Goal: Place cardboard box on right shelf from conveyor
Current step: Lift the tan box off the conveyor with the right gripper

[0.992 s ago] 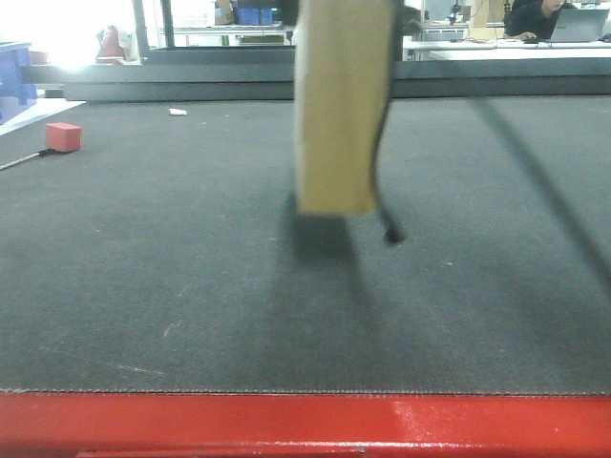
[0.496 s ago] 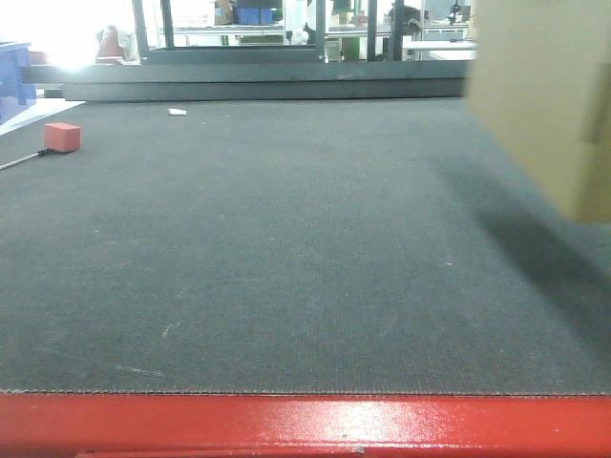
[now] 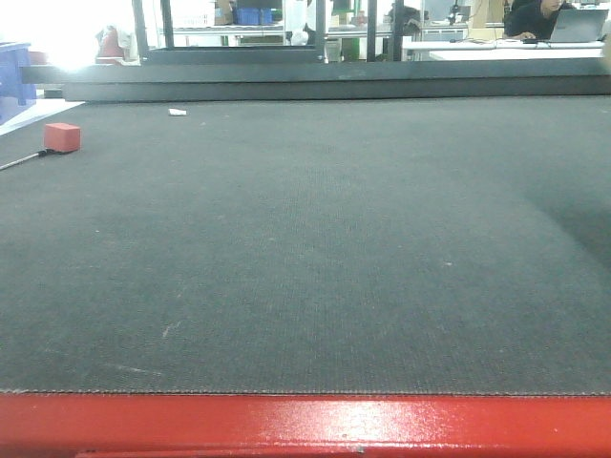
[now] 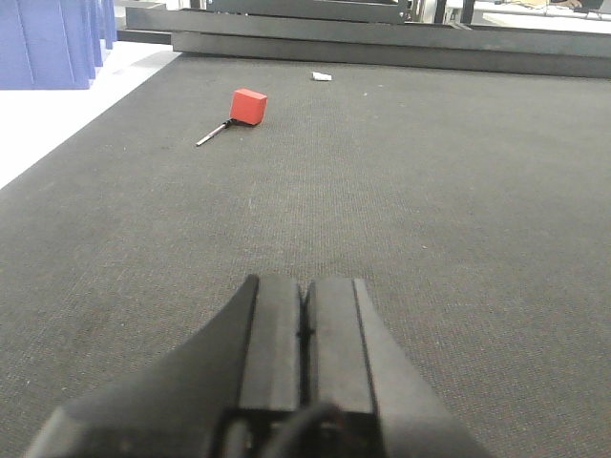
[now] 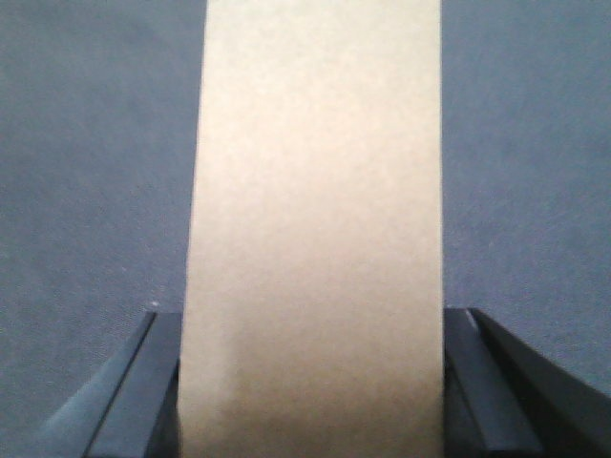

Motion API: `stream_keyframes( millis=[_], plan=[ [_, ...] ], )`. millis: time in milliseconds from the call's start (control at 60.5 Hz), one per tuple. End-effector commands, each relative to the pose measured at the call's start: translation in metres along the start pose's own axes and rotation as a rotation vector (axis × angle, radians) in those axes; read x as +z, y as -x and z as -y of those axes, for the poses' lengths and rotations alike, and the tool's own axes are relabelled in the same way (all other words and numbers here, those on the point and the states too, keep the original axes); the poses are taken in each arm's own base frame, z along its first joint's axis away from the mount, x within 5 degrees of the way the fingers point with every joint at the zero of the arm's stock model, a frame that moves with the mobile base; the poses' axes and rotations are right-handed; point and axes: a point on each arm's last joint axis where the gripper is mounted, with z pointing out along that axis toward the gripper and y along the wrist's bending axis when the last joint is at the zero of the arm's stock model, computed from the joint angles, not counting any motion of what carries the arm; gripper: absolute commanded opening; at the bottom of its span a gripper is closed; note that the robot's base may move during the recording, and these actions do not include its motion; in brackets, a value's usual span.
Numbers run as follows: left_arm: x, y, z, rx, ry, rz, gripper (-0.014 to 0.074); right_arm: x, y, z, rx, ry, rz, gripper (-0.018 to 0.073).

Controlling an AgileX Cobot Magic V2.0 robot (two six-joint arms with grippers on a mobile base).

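Note:
The tan cardboard box [image 5: 315, 172] fills the middle of the right wrist view. My right gripper [image 5: 312, 320] is shut on it, one dark finger [image 5: 153, 382] pressed to each side. Grey conveyor belt [image 5: 86, 143] lies behind the box. In the front view the conveyor [image 3: 305, 239] shows its red frame edge [image 3: 305, 425], but neither the box nor either gripper appears there. My left gripper [image 4: 305, 286] hovers low over the belt [image 4: 430, 191], shut with nothing in it. The right shelf is out of view.
A small red block [image 3: 63, 136] with a thin rod beside it rests at the belt's far left, also seen as the red block [image 4: 248, 105] in the left wrist view. Blue bins [image 4: 48, 43] stand off the left edge. A dark rail [image 3: 325, 88] runs along the far side.
The box, held above the belt's middle a second ago, has swung rightward and left the front view. Only a shadow remains at the right edge.

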Motion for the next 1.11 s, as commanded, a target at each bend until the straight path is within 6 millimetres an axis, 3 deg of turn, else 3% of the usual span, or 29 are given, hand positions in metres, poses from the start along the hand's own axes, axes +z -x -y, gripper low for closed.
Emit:
stream_keyframes(
  millis=[0,215,380,1091],
  plan=[
    [-0.001,0.005,0.0,-0.006,0.001,0.089,-0.0116,-0.034,0.002,0.004,-0.008,0.046,0.217,0.0202],
    [-0.001,0.005,0.0,-0.006,0.001,0.089,-0.0116,-0.088,-0.022,0.016,-0.049,0.074,0.421,0.0202],
    [-0.001,0.005,0.0,-0.006,0.001,0.089,-0.0116,-0.11,-0.034,0.021,-0.118,0.072,0.516,0.0202],
    [-0.001,0.005,0.0,-0.006,0.001,0.089,-0.0116,-0.115,-0.035,0.022,-0.139,0.073,0.547,0.0202]
  ],
)
